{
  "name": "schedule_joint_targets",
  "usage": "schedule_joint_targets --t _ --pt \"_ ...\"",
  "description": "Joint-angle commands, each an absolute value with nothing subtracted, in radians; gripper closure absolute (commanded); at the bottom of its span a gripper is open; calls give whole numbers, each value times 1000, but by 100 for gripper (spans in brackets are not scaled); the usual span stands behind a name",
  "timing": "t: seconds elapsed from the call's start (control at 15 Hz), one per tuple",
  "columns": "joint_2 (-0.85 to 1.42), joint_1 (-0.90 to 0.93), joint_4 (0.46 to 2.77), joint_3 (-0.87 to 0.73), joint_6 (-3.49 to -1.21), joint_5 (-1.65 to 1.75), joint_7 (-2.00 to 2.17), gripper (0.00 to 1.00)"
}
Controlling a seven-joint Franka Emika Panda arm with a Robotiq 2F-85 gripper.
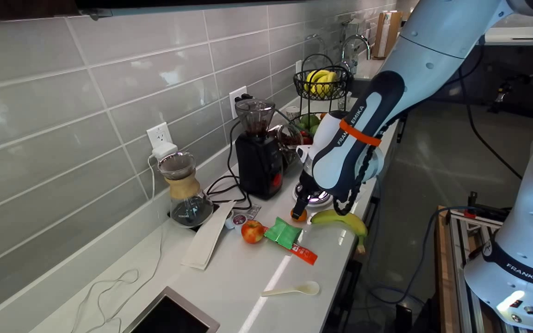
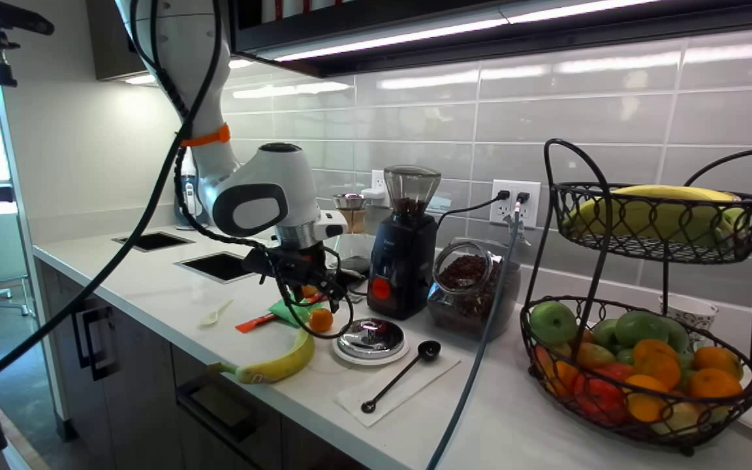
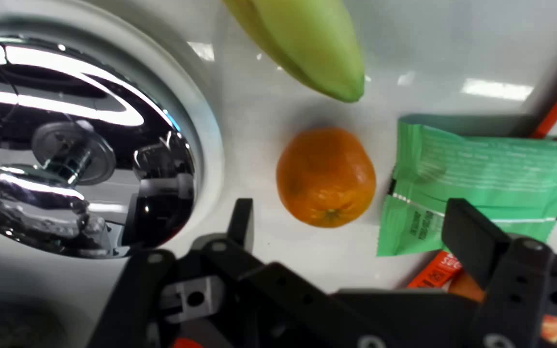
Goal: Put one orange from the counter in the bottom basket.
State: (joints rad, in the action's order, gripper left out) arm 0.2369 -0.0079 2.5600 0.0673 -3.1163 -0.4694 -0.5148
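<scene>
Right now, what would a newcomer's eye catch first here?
Probably the white robot arm over the counter, its open gripper close to the orange. Next, perhaps the black fruit stand, far right in an exterior view, bananas up top, and the shiny chrome dome beside the orange.

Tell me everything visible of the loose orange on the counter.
The orange is unpeeled and roundish, with glossy, faintly dimpled skin and a small greenish spot. It rests on the white counter between the chrome lid and the green packet, near the tip of the banana. The open gripper is not holding it; only the counter appears to touch it.
</scene>
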Motion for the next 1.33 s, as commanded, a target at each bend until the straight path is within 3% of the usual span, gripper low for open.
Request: schedule_joint_targets --t 0.0,0.2,0.27,0.4,0.47,0.73,1.13,1.27 --pt "299 7 2534 24 -3135 -440 -512 0" --pt "313 -21 2515 53 -3123 -466 -523 0" --pt "315 -36 2508 74 -3109 -477 -529 22" --pt "324 -45 2500 89 -3109 -478 -530 34" --pt "327 -50 2498 98 -3106 -478 -530 44" --pt "341 24 2501 -1 -3095 -445 -470 73" --pt "283 146 2536 -117 -3224 -472 -366 79" --pt "255 129 2565 -129 -3293 -314 -189 79"
